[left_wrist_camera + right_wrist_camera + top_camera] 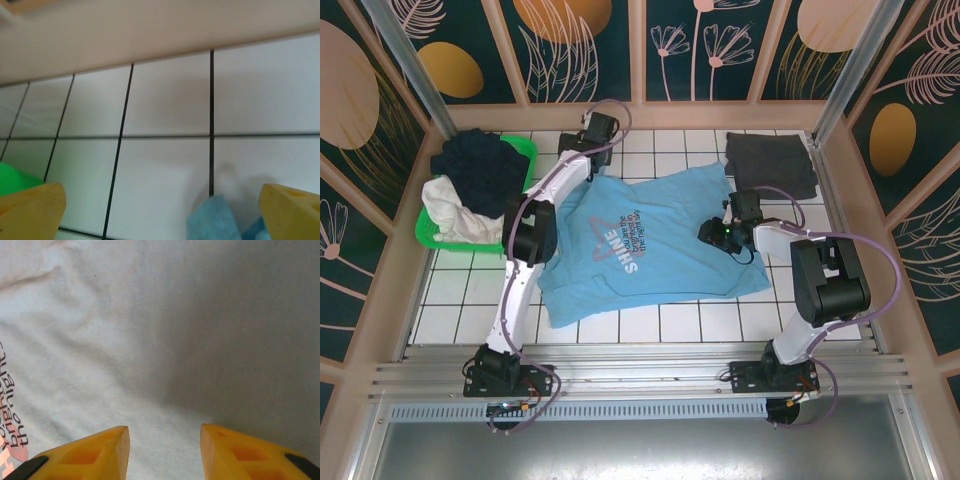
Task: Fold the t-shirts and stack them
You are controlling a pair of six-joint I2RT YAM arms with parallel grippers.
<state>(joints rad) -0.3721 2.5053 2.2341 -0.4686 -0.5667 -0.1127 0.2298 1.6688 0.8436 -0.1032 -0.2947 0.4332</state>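
White-tiled tabletop (720, 322), dark grout, boxed by peach-framed wall panels (580, 50) w/ floral print on dark ground.

1. Metal rail (640, 372), near edge. Carries both arm bases.
2. Right arm (825, 280). Elbow bent, forearm pointing left over the table.
3. Right gripper (712, 232). Sits over rt side of item 4. Wrist view: yellow fingers (97, 452) part-way apart, nothing between them, pale cloth lying flat below. Contact w/ cloth: cannot tell.
4. Light blue t-shirt (670, 255). Centre of table, spread out flat, a little askew. White-and-pink "SHINE" star print (618, 235) faces up, left of centre. Some creases.
5. Left arm (525, 255). Stretched from near-left base across shirt's left edge toward far wall.
6. Green basket (430, 240). Left side, mid-to-far. Holds a dark garment (480, 170) heaped on a white garment (448, 205).
7. Left gripper (592, 128). Far end, just past shirt's far-left sleeve. Wrist view: jaws spread wide, nothing held, bare tile beneath; a blue cloth tip pokes up by the rt finger.
8. Dark grey t-shirt (770, 160). Far-right corner, folded to a rough rectangle, flat on tiles, apart from item 4.
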